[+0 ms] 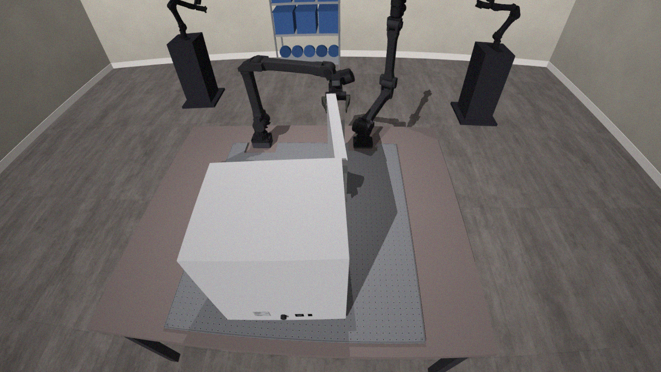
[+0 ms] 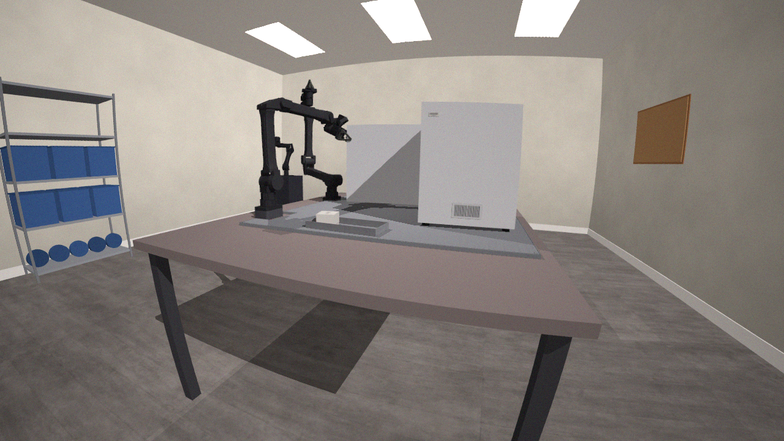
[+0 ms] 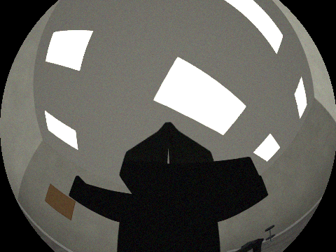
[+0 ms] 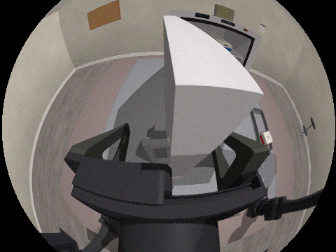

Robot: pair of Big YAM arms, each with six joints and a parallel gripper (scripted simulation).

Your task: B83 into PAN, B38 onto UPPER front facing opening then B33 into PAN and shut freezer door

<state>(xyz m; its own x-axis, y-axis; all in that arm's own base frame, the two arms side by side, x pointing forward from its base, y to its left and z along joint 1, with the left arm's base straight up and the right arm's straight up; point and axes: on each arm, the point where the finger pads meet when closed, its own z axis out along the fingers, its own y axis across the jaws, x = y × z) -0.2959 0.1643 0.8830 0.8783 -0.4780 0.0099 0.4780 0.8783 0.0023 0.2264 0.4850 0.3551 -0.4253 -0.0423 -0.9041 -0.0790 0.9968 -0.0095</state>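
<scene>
white door [image 1: 336,127] [image 2: 383,162] [image 4: 213,59] stands open, its edge between the right pincer's [image 1: 335,104] [image 2: 347,138] [image 4: 171,147] spread fingers.

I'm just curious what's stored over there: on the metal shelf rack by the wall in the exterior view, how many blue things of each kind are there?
Blue box-shaped bins: 6
Round blue items: 5
Total: 11
</scene>
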